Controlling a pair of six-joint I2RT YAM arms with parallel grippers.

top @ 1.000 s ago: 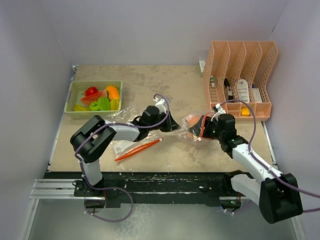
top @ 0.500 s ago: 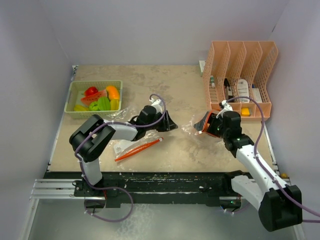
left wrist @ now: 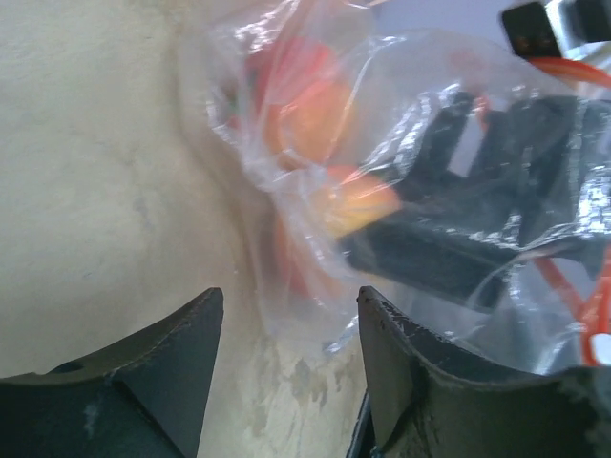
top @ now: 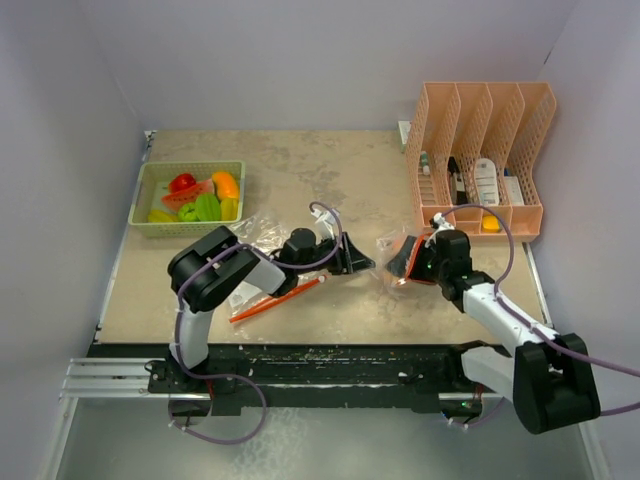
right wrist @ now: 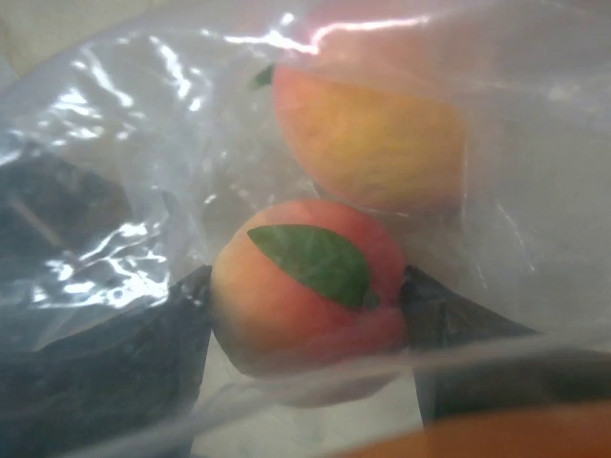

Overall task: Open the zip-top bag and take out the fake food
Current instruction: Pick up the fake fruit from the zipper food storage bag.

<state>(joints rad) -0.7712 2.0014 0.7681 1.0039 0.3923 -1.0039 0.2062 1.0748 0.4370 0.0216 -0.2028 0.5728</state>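
Note:
The clear zip-top bag (top: 392, 250) lies at mid-table between my two grippers. My right gripper (top: 408, 262) is inside it, its fingers closed on both sides of a peach-coloured toy fruit (right wrist: 305, 286) with a green leaf. A second peach-yellow fruit (right wrist: 372, 138) lies just beyond it in the bag. My left gripper (top: 358, 262) is open and empty just left of the bag. In the left wrist view the bag's crumpled edge (left wrist: 310, 315) sits between the open fingertips (left wrist: 210, 310), touching neither. Orange fruit (left wrist: 310, 119) and the right gripper's dark body show through the plastic.
A green basket (top: 140, 195) at back left holds several toy fruits and vegetables. Another clear bag with a long orange-red zip edge lies crumpled by the left arm. A peach file rack (top: 480, 150) with white bottles stands at back right.
My left gripper has moved right and slightly nearer, up to the bag's edge. My right gripper and the bag shifted slightly towards the near edge.

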